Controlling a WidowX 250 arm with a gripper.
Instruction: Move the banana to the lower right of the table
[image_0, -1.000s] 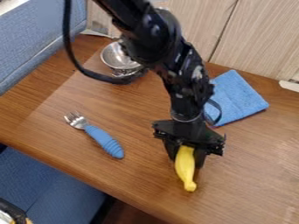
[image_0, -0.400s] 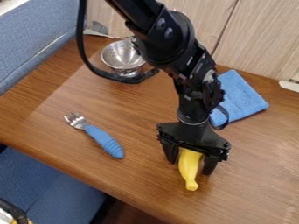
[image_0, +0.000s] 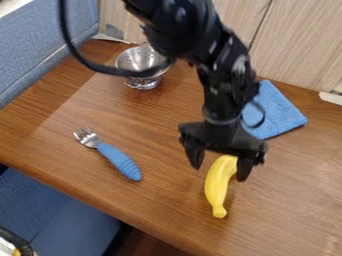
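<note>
In the camera view, the banana (image_0: 216, 187) can be seen on the wooden surface (image_0: 153, 200), in the lower part of the view and to the right of its middle. It is laid lengthwise, with its narrow end pointed to the bottom of the view. Above its upper end, the black gripper (image_0: 219, 173) is held with its jaws spread wide apart, one on each side of the banana. The banana is not gripped by them; whether it is touched by the right one in the view cannot be told.

The black arm (image_0: 224, 75) is seen coming from the top edge. By its cable (image_0: 77, 57), which is hung in a loop, a part of the metal colander (image_0: 137, 56) is covered. The colander is placed at the far side of the surface, near the wooden panel (image_0: 294, 45). To the right, a blue cloth (image_0: 279, 112) is spread flat, and its left part is hidden behind the arm. On the left, a fork (image_0: 119, 161) is laid at a slant, with its metal tines directed to the upper left and its blue handle to the lower right. Below the surface, at the lower left, a blue seat (image_0: 60, 215) can be seen.
</note>
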